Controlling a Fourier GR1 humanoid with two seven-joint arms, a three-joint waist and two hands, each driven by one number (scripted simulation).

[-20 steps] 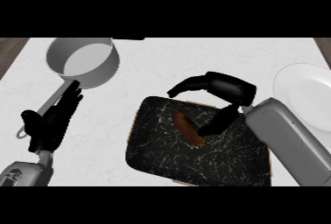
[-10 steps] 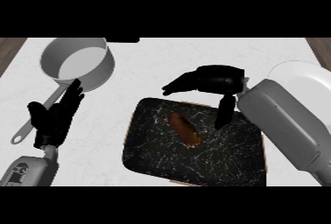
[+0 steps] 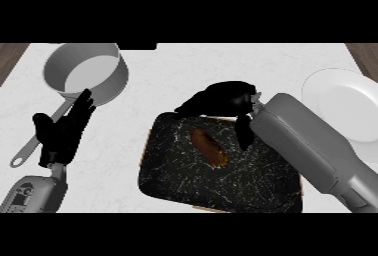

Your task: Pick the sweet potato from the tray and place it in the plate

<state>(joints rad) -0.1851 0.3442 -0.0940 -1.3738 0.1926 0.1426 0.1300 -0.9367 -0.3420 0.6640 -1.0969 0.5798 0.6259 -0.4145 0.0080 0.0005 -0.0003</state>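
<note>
Across the white tabletop [image 3: 184, 65] I see the dark marbled tray [image 3: 184, 185] at centre, a white plate [image 3: 347, 107] at right, a grey pot [image 3: 85, 72] at left. My right hand [image 3: 225, 97] hovers over the tray's far edge, spread wide, holding nothing; my left hand [image 3: 63, 132] rests open over the pot's handle. The sweet potato [image 3: 209, 147], long and orange-brown, lies on the tray, untouched.
</note>
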